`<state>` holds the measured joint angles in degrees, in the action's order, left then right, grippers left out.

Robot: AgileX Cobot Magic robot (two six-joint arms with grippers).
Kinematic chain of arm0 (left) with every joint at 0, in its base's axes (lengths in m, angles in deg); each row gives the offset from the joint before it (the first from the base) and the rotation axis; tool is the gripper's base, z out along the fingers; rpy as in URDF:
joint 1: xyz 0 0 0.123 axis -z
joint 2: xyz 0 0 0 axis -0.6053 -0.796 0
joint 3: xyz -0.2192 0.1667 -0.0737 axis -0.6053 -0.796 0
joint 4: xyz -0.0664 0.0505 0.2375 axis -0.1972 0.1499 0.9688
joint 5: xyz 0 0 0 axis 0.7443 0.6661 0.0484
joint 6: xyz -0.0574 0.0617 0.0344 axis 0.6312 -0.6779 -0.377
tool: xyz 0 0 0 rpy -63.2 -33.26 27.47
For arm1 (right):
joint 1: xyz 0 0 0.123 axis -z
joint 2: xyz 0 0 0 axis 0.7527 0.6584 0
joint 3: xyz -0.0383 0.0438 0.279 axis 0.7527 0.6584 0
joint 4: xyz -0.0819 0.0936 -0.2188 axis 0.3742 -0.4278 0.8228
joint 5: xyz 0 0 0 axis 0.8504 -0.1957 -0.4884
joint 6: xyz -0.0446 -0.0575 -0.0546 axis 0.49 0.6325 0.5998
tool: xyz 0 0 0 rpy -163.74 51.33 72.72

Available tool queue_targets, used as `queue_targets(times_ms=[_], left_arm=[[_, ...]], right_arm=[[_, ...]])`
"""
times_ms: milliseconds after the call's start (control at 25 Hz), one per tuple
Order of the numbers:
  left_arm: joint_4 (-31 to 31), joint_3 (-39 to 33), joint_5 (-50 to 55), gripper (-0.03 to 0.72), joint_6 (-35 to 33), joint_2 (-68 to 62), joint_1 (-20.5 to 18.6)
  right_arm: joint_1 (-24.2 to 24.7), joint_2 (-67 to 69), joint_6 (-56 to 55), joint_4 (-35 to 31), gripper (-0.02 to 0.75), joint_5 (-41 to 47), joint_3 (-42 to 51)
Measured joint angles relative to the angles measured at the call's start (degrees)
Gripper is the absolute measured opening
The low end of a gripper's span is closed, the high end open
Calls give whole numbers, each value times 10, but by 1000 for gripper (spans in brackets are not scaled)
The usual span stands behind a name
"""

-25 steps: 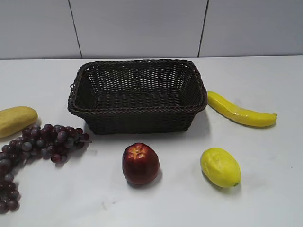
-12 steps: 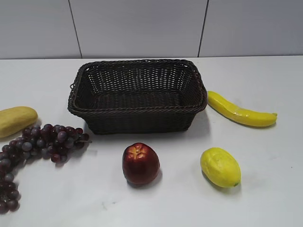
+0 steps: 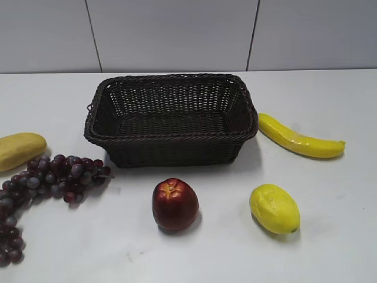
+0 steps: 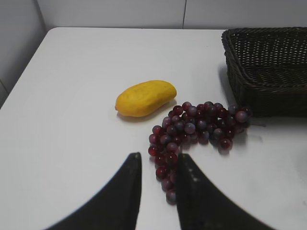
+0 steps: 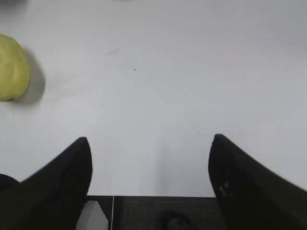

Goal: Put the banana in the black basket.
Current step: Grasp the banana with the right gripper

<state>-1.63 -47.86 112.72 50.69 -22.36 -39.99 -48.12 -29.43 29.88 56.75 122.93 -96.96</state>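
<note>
The banana (image 3: pixel 298 140) lies on the white table just right of the black basket (image 3: pixel 171 140), its thick end near the basket's right rim. The basket holds nothing. Neither gripper shows in the exterior view. In the left wrist view my left gripper (image 4: pixel 158 158) hovers empty over the near end of the grapes (image 4: pixel 194 132), its jaws a narrow gap apart; the basket's corner (image 4: pixel 268 67) is at the upper right. In the right wrist view my right gripper (image 5: pixel 151 143) is wide open and empty above bare table. The banana is out of the left wrist view, and only a sliver of the banana shows at the top edge of the right wrist view.
A red apple (image 3: pixel 175 204) and a plump lemon (image 3: pixel 274 208) sit in front of the basket; the lemon also shows in the right wrist view (image 5: pixel 12 67). A stubby pale-yellow fruit (image 3: pixel 20 149) and the grapes (image 3: pixel 53 180) lie at the left. The fruit also shows in the left wrist view (image 4: pixel 145 97).
</note>
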Motion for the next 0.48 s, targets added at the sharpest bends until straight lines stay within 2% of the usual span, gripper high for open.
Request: queue_targets(times_ms=[480], left_arm=[[0, 0, 0, 237, 0, 0, 0]], right_arm=[[0, 235, 13, -2, 573, -58, -133]])
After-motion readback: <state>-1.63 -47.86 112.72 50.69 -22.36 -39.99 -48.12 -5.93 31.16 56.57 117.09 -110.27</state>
